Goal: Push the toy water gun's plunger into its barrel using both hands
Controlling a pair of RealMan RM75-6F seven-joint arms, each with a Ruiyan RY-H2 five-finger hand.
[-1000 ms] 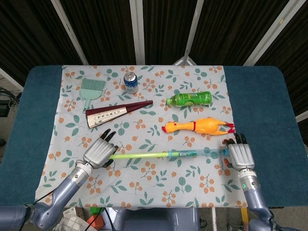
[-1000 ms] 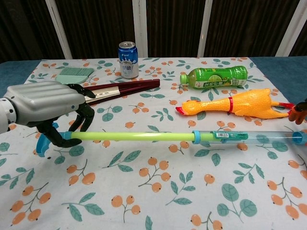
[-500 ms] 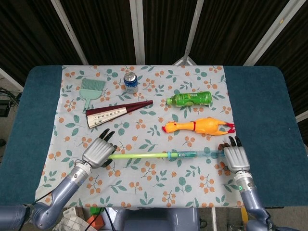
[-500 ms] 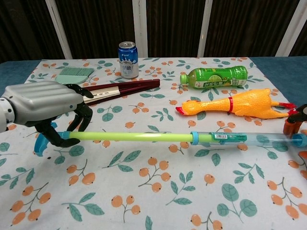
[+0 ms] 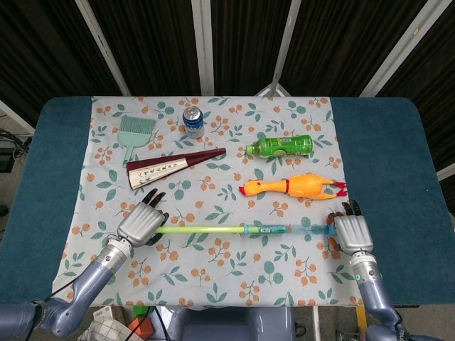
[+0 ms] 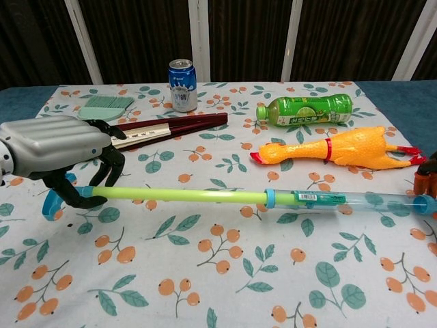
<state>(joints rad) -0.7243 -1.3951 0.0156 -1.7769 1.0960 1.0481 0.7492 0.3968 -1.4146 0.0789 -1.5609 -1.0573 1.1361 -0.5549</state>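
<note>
The toy water gun lies across the cloth's front, its clear blue barrel (image 5: 288, 229) (image 6: 348, 200) on the right. Its yellow-green plunger rod (image 5: 199, 229) (image 6: 184, 195) sticks far out to the left and ends in a blue handle (image 6: 49, 203). My left hand (image 5: 142, 224) (image 6: 58, 147) has its fingers curled around the rod right at the handle. My right hand (image 5: 352, 231) sits at the barrel's right tip with its fingers pointing away from me. Its edge touches the tip. In the chest view only its fingertips (image 6: 425, 179) show, at the frame edge.
Behind the gun lie a rubber chicken (image 5: 293, 187) (image 6: 338, 148), a green bottle (image 5: 279, 146) (image 6: 305, 110), a folded dark-red fan (image 5: 174, 166) (image 6: 171, 127), a blue can (image 5: 193, 121) (image 6: 182, 85) and a green brush (image 5: 133, 133). The floral cloth (image 5: 234, 277) covers a blue table (image 5: 53, 177).
The whole water gun has slid left, its collar and handle both shifting. My left hand moved left with the handle and my right hand followed the barrel's tip.
</note>
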